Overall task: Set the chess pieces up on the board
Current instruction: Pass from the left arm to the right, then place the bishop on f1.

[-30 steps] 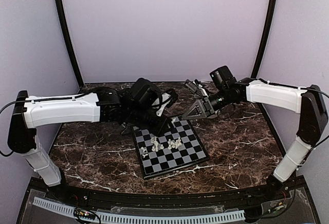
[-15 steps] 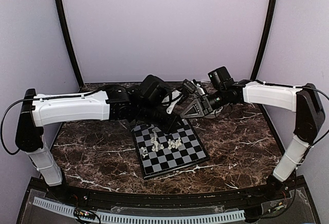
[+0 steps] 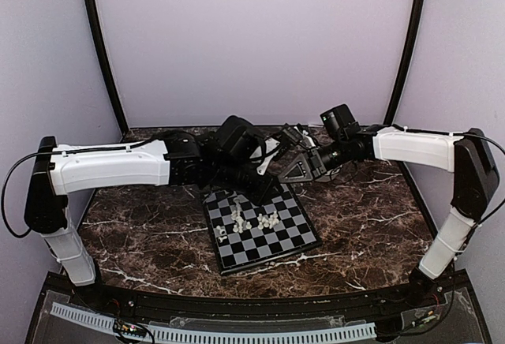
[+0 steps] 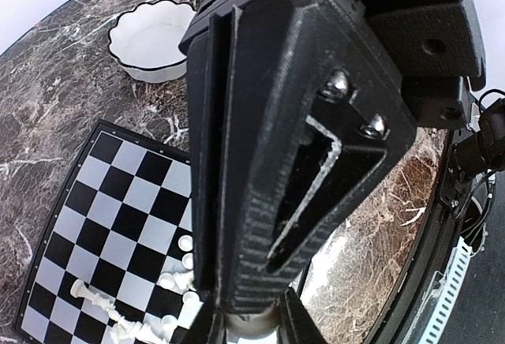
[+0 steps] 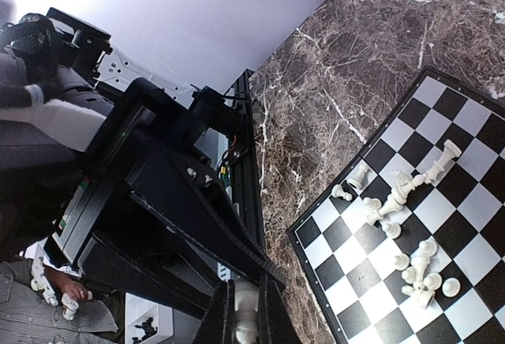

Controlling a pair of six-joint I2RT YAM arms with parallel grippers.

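Right wrist view: my right pincer point(image 5: 245, 328), bottom centre, pinches 1 cream-white plastic chess piece point(image 5: 246, 301); my left pincer point(image 4: 252, 324) grips it too. Remaining pieces point(image 5: 394, 194) lie on the black-and-silver checkered board point(image 5: 465, 111), right.

Right hand point(image 5: 245, 293) pinches a white chess piece point(image 5: 246, 318) beside the board point(image 5: 461, 115)
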